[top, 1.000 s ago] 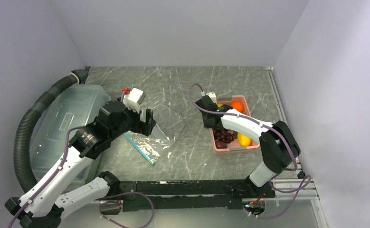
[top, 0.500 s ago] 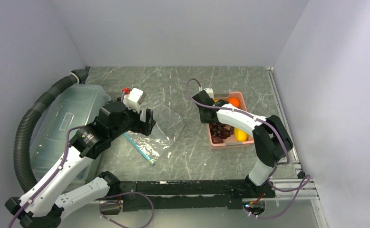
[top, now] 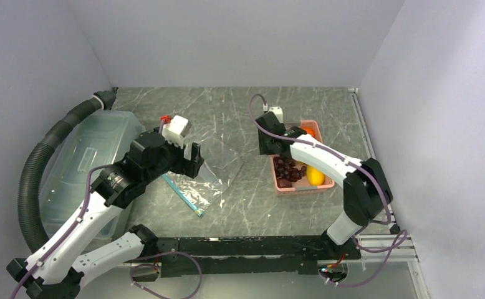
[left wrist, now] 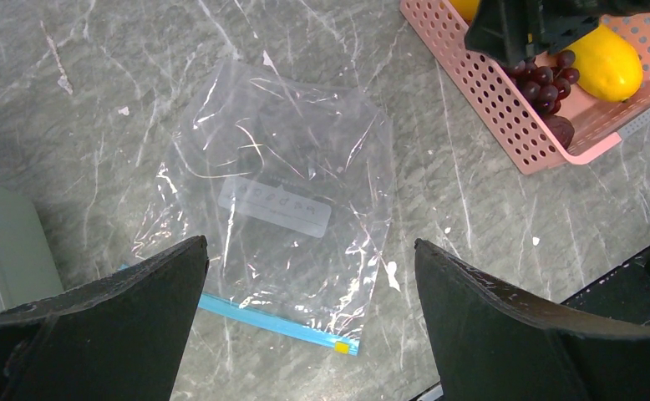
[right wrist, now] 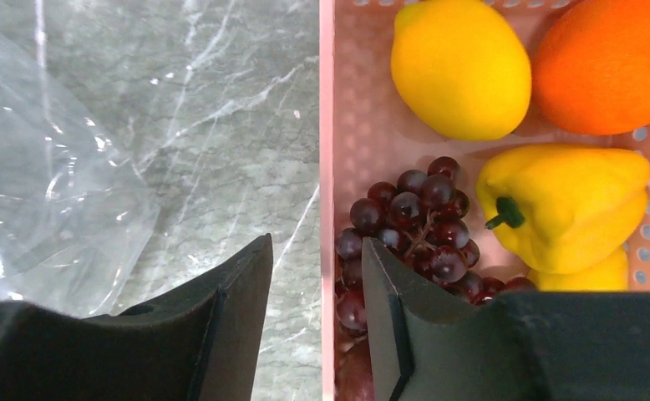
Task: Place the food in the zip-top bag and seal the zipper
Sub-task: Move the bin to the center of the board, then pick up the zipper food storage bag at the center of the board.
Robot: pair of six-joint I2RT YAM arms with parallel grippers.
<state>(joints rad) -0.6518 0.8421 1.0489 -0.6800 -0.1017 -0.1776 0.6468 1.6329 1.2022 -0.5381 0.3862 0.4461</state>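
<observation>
Right gripper [right wrist: 316,246]: jaws parted only narrowly, nothing held. We note them astride the pink basket [right wrist: 327,125], on the wall that faces the bag. One finger is outside over the table [right wrist: 221,125], the other inside above the grape bunch [right wrist: 413,225]. We cannot tell whether either finger touches the wall.

All the food is in the basket. Beyond the grapes are the lemon [right wrist: 459,67] and the orange ball [right wrist: 610,67], side by side. The bell pepper [right wrist: 564,205] lies beside the grapes, with the oblong fruit [right wrist: 576,276] next to it.

Left gripper [left wrist: 309,251]: jaws spread wide, empty, hovering above the zip-top bag [left wrist: 280,192]. The bag lies flat on the table, apart from the basket. Its zipper [left wrist: 263,322] runs along the edge nearest the arm bases; we cannot tell whether it is sealed.

At the table's left are a lidded bin [top: 84,156] and a dark hose [top: 34,168] curving round it.
</observation>
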